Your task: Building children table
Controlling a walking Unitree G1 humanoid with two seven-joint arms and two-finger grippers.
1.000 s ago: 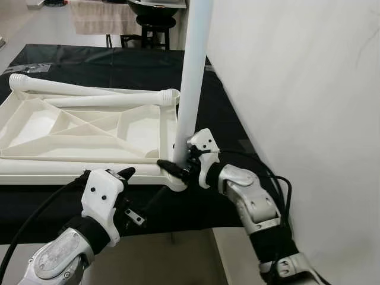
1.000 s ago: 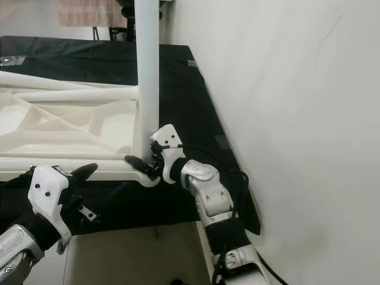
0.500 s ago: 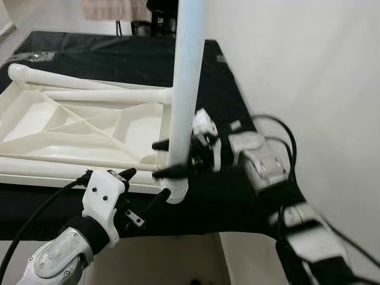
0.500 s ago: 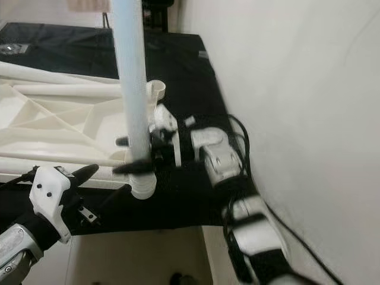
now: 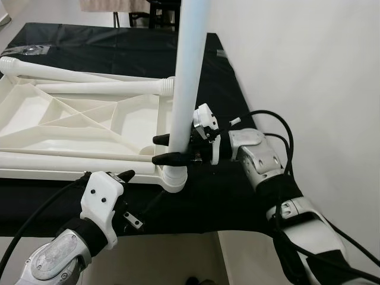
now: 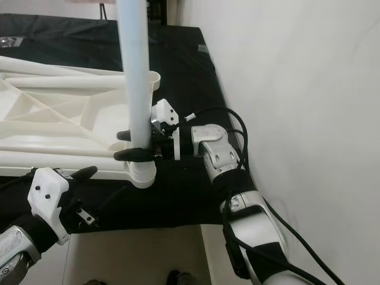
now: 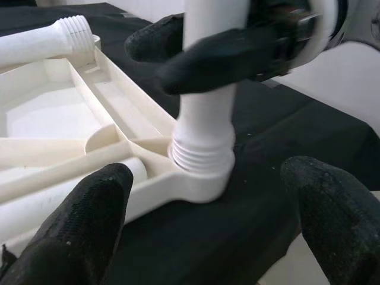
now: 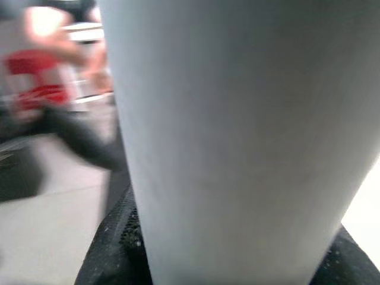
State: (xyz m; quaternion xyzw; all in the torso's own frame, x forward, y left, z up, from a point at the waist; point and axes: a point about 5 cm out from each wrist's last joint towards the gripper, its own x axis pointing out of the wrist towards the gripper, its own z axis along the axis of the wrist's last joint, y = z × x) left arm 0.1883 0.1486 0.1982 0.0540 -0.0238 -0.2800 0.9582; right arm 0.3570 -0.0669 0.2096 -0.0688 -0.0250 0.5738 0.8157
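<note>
White plastic table leg [image 5: 189,71] stands upright in the corner socket [image 5: 173,178] of the upturned tabletop [image 5: 77,127], at the corner nearest the robot on its right side. Threaded end of the leg sits in the socket collar, seen close in left wrist view [image 7: 202,157]. Tabletop lies underside up on the black-covered bench [image 5: 214,77], ribs showing. Two more white legs [image 5: 89,88] lie across the far side of the tabletop, one w/ open end near the upright leg.

Right gripper [image 5: 166,149] reaches in from the right, jaws closed round the upright leg just above the socket, one black finger on either side. Right wrist view is close on the leg surface [image 8: 237,136], blurred bkgd.

Left gripper [image 5: 139,191] sits low at the bench's near edge, just below & left of the socket, jaws spread wide, holding nothing; its fingertips [image 7: 89,208] frame the socket in left wrist view.

White wall [image 5: 309,77] runs along the bench's right side.
</note>
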